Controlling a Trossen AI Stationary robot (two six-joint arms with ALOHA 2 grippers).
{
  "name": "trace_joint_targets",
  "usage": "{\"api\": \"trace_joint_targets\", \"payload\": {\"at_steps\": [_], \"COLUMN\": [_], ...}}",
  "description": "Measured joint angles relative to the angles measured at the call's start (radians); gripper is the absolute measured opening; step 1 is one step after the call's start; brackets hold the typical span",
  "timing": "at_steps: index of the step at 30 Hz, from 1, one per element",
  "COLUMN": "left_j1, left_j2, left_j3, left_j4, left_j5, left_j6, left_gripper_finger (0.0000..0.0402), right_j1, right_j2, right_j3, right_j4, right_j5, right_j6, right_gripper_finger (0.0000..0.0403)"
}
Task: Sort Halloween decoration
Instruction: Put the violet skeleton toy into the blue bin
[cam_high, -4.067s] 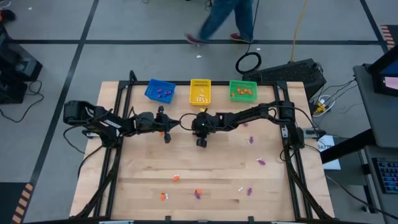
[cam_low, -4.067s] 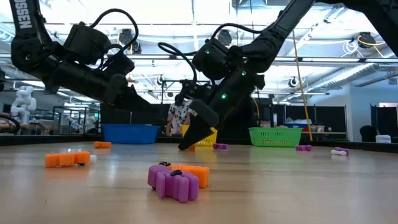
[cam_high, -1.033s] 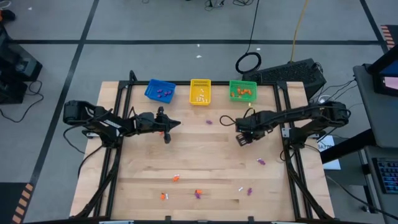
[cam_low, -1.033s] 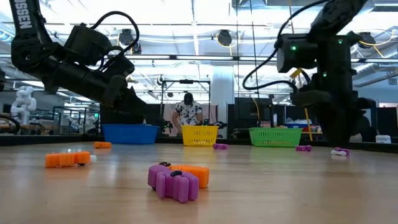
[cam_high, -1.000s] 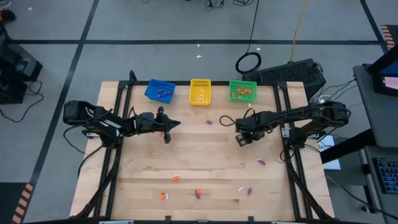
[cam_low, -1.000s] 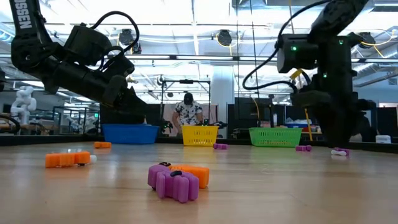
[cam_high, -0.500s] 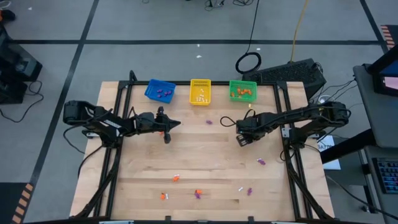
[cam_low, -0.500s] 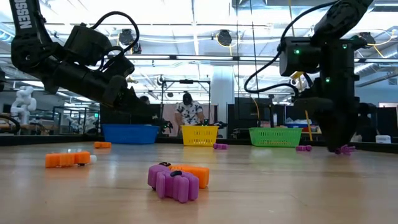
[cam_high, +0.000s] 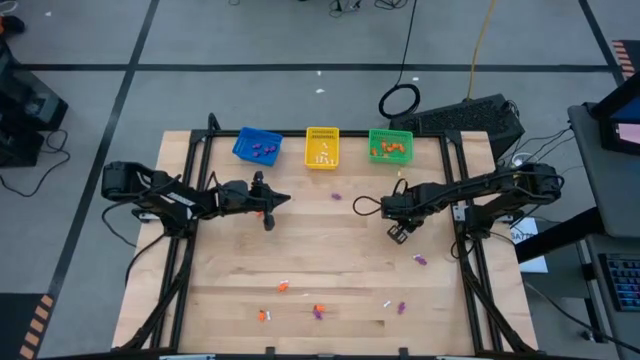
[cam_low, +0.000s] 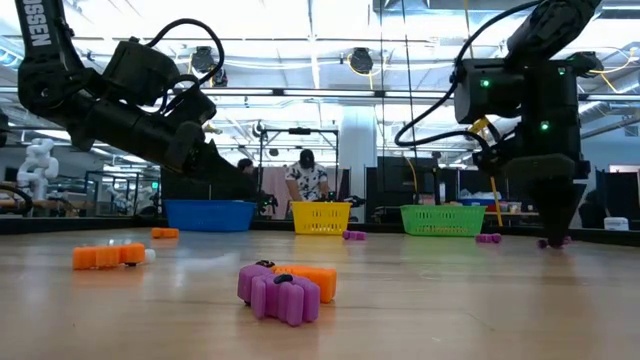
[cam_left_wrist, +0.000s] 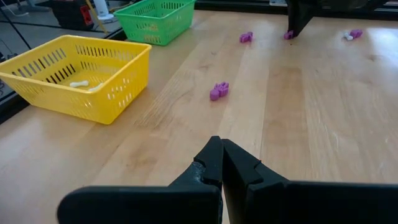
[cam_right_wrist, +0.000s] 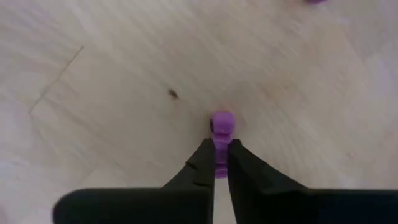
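The right hand (cam_right_wrist: 216, 163) is pinching a purple trinket (cam_right_wrist: 221, 127) against the table (cam_high: 330, 260), on the right side, below the green basket (cam_high: 390, 146). A second ago its fingers were standing slightly apart above this piece; now they are closing on it, with the trinket sticking out between the tips. In the low view the right hand (cam_low: 555, 238) is reaching down to the wood, so the piece is probably gripped but not yet lifted.

That is turning the step from reaching into carrying: judging by the purple pieces already lying in the blue basket (cam_high: 257, 146), this one is likely heading there, across past the yellow basket (cam_high: 322, 147).

The left hand (cam_left_wrist: 221, 163) is waiting with its fingers together over the table's left half, holding nothing.

Other trinkets are waiting too: a purple one (cam_high: 336, 196) near the yellow basket, another purple one (cam_high: 420, 260) close by, and several along the near edge.
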Motion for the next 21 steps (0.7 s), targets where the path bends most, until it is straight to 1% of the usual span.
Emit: {"api": "trace_joint_targets", "payload": {"at_steps": [4,8,10,12,16,21], "left_j1": [0.0,0.0,0.0,0.0,0.009,0.04], "left_j2": [0.0,0.0,0.0,0.0,0.0,-0.003], "left_j3": [0.0,0.0,-0.011,-0.029,-0.082,-0.143], "left_j4": [0.0,0.009,0.028,0.061,0.189,0.31], "left_j5": [0.0,-0.003,-0.003,-0.004,-0.004,-0.004], "left_j6": [0.002,0.009,0.015,0.016,0.026,0.026], "left_gripper_finger": [0.0002,0.0002,0.0002,0.0002,0.0002,0.0002], "right_j1": [0.017,0.057,0.087,0.112,0.149,0.151], "right_j2": [0.0,0.0,0.0,0.0,0.0,0.049], "right_j3": [0.003,0.04,0.06,0.072,0.073,0.073], "right_j4": [0.033,0.097,0.153,0.256,0.497,0.808], "right_j5": [0.0,0.006,0.036,0.062,0.128,0.244], "right_j6": [-0.031,-0.061,-0.078,-0.089,-0.138,-0.234], "right_gripper_finger": [0.0008,0.0008,0.0006,0.0005,0.0005,0.0005]}}
